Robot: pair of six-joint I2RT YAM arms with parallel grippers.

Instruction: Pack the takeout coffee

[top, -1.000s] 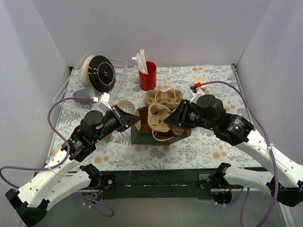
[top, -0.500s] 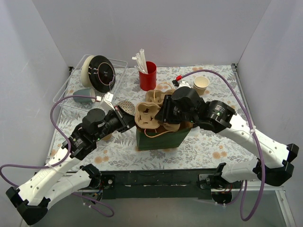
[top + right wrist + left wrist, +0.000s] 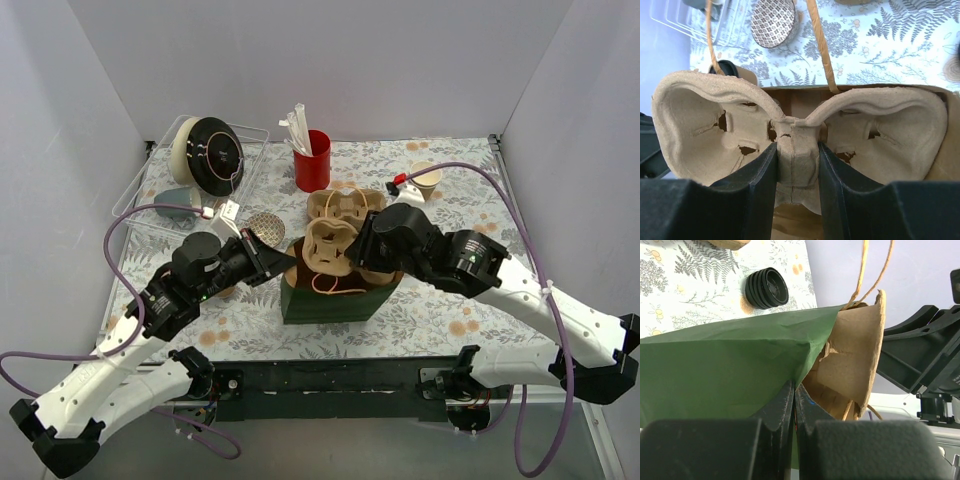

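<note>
A dark green paper bag [image 3: 325, 300] stands open at the table's middle. My left gripper [image 3: 284, 269] is shut on its left rim; in the left wrist view the fingers [image 3: 785, 405] pinch the green paper [image 3: 715, 370]. My right gripper [image 3: 797, 150] is shut on the centre post of a pulp cup carrier [image 3: 880, 130], which it holds edge-down in the bag's mouth [image 3: 328, 248]. I cannot pick out the takeout coffee for certain. A round black ribbed lid-like thing [image 3: 766, 287] sits on the cloth beyond the bag.
A second pulp carrier [image 3: 347, 205] lies behind the bag, a red cup of straws [image 3: 312, 160] further back. A patterned bowl [image 3: 265, 225], a grey-blue mug [image 3: 178, 200] and a wire rack [image 3: 140, 190] of plates are at the left. A tan lidless cup [image 3: 426, 175] stands back right.
The right arm swung the carrier a little left, then back right in the bag's mouth. The bag now stands more upright. The left gripper kept its pinch on the rim.
</note>
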